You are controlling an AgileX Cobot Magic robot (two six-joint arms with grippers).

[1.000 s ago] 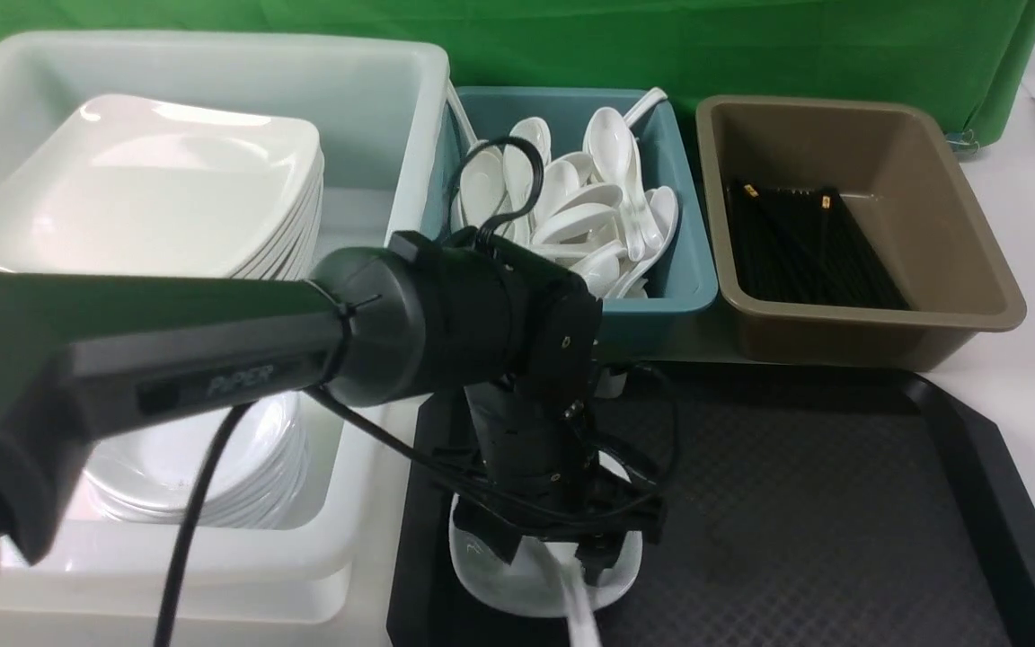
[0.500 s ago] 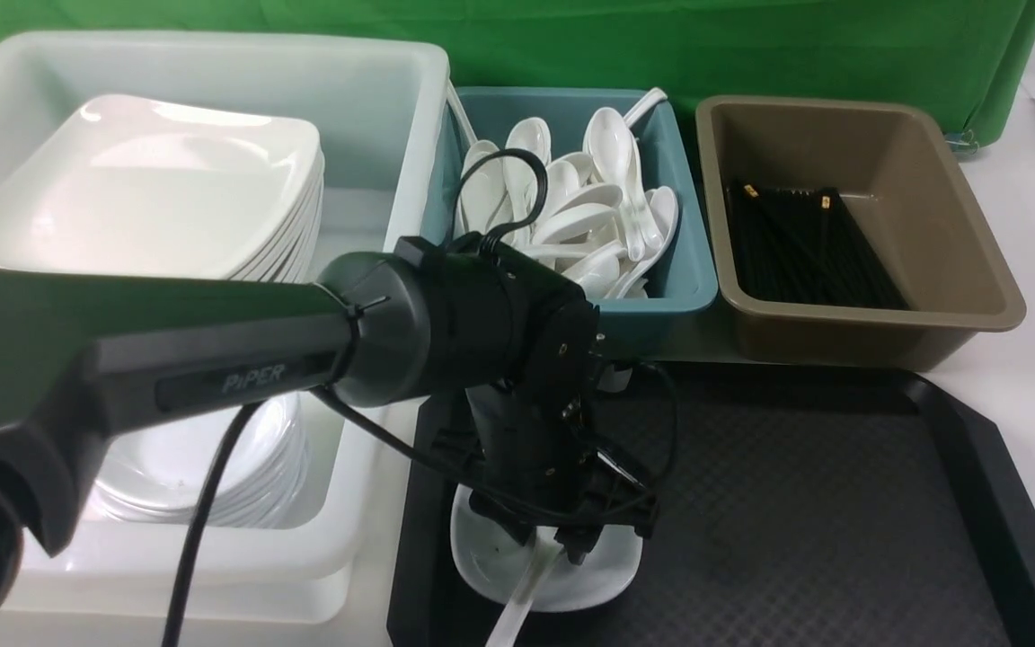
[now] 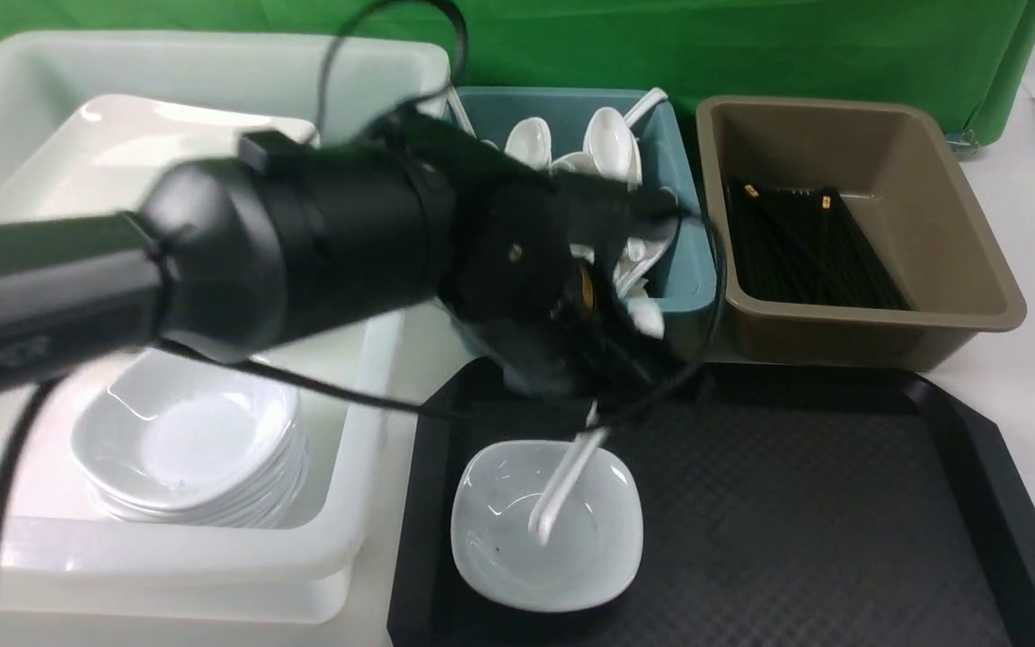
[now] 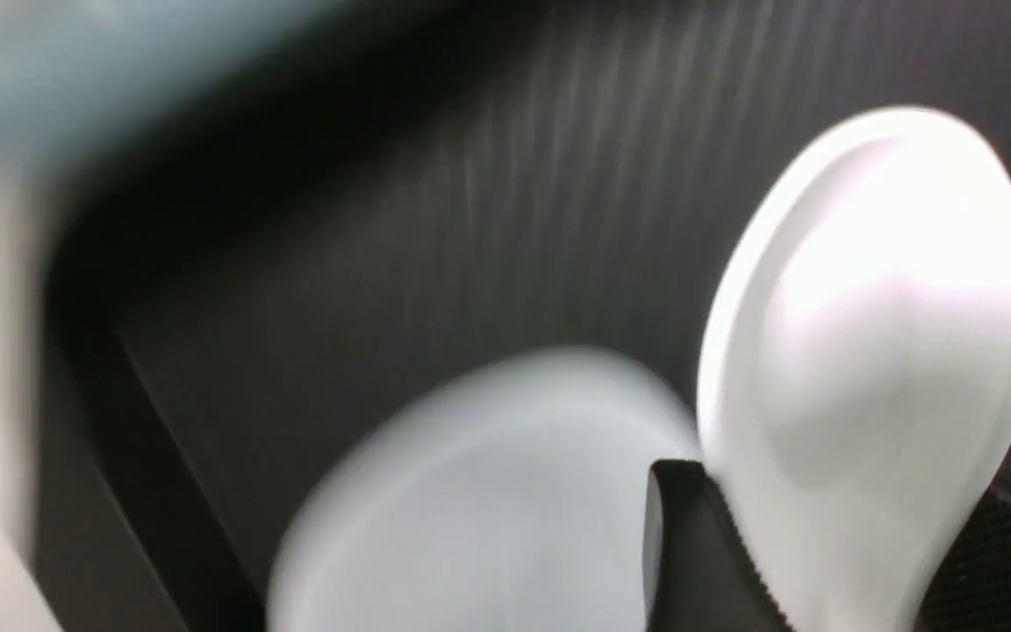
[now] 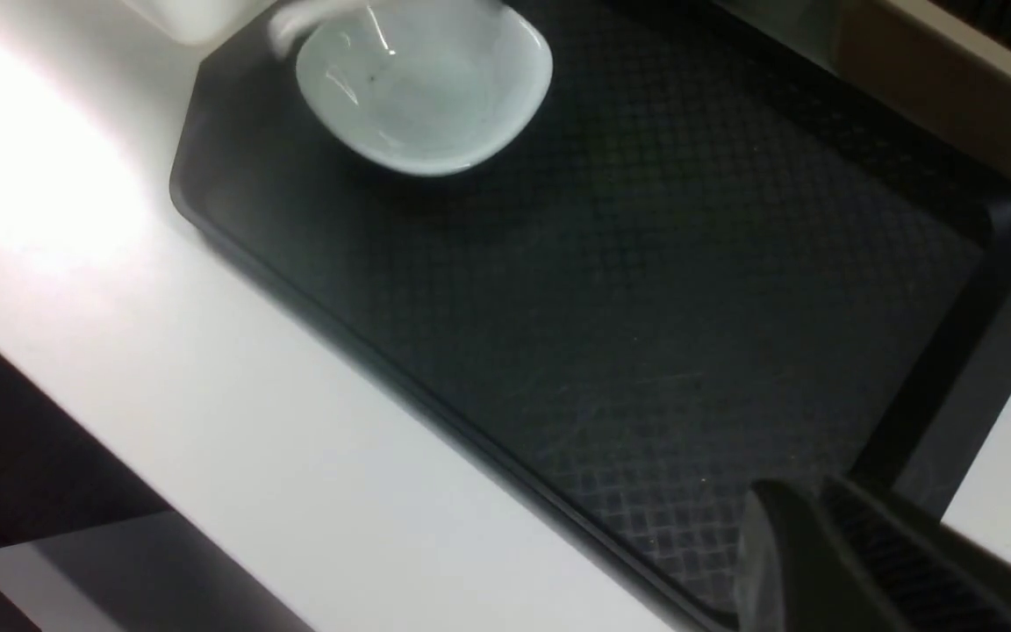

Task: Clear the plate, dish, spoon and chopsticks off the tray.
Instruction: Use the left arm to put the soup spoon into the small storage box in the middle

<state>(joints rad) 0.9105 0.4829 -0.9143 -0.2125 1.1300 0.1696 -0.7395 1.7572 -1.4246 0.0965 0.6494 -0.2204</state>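
At the left, a white tub (image 3: 167, 548); within it, a stack of plates (image 3: 50, 193), partly behind my left arm (image 3: 293, 243), and, nearer me, a stack of small dishes (image 3: 185, 440); next, the dish (image 3: 526, 575), lying in the left part of the black tray (image 3: 841, 503); above it, my left claw (image 4: 830, 527), pinching the spoon (image 4: 874, 386) between its fingers, bowl toward the blue bin, handle slanting down over the dish; behind my arm, that blue bin (image 3: 693, 261), heaped with white spoons (image 3: 612, 144); farther right, a brown bin (image 3: 967, 243), holding black chopsticks (image 3: 814, 261) with gold bands; in the right wrist view, my right claw (image 5: 813, 518), blurred, over the tray's edge; whether it is spread or pressed together, I cannot tell.
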